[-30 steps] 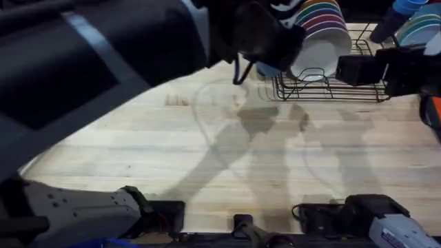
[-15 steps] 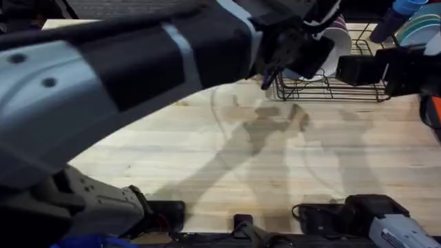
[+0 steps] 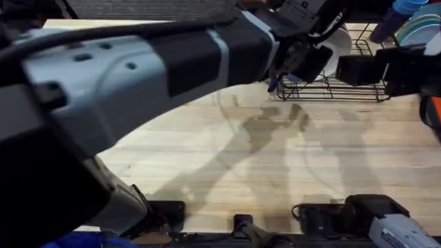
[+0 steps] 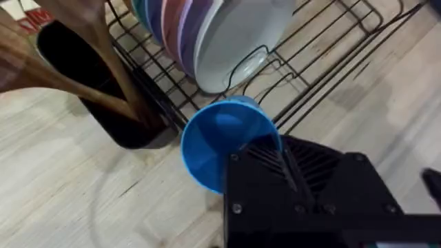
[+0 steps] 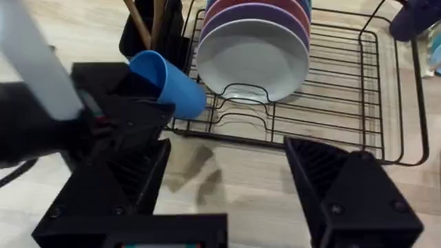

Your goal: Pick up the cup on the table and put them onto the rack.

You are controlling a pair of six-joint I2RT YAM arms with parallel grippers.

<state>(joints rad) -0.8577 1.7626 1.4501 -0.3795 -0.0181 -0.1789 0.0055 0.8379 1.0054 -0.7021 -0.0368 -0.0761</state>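
Observation:
A light blue cup [image 4: 219,141] is tipped on its side with its mouth open to the left wrist camera. My left gripper [image 5: 117,114] is shut on the cup [image 5: 169,86] and holds it just above the table at the front left corner of the black wire rack [image 5: 331,131]. A row of upright plates stands in the rack, the front one a white plate [image 5: 255,58]. In the overhead view the left arm reaches across to the rack [image 3: 331,86]. My right gripper [image 5: 234,200] hangs open in front of the rack with nothing between its fingers.
A black utensil holder [image 4: 103,96] with wooden utensils stands against the rack's left end. A dark blue cup [image 5: 413,17] is at the rack's far right corner. The right half of the rack's floor is bare wire. Bare wooden table [image 3: 275,158] lies in front.
My left arm has swung right and farther out, carrying the blue cup up to the rack's front left corner. The right arm has not moved.

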